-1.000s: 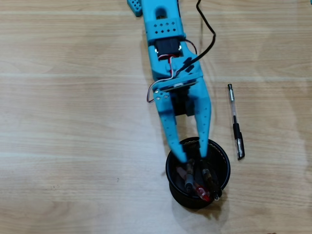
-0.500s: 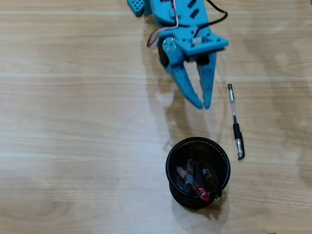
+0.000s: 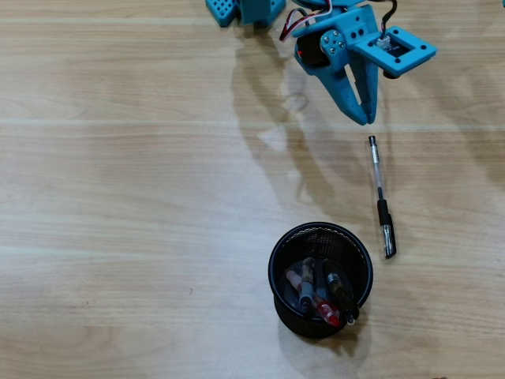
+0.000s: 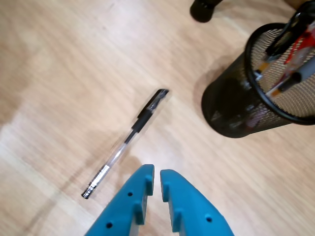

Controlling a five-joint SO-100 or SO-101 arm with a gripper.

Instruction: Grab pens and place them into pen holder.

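One clear pen with a black cap (image 3: 380,197) lies on the wooden table, to the right of the pen holder. The pen holder (image 3: 274,272) is a round black mesh cup with three pens (image 3: 316,292) leaning inside it. My blue gripper (image 3: 367,118) hangs just beyond the far, back end of the loose pen, its jaws nearly together and empty. In the wrist view the loose pen (image 4: 127,142) lies slantwise just left of my gripper (image 4: 157,170), and the pen holder (image 4: 236,108) stands at the upper right with pens (image 4: 290,59) sticking out.
The arm's blue base (image 3: 237,9) sits at the table's far edge in the overhead view. A dark round foot (image 4: 204,7) shows at the top of the wrist view. Bare wooden table (image 3: 118,197) stretches left of the holder.
My gripper has risen out of the pen holder and swung away to the upper right, ending above the loose pen's back end. Its jaws have come together. The pens stayed in the holder.
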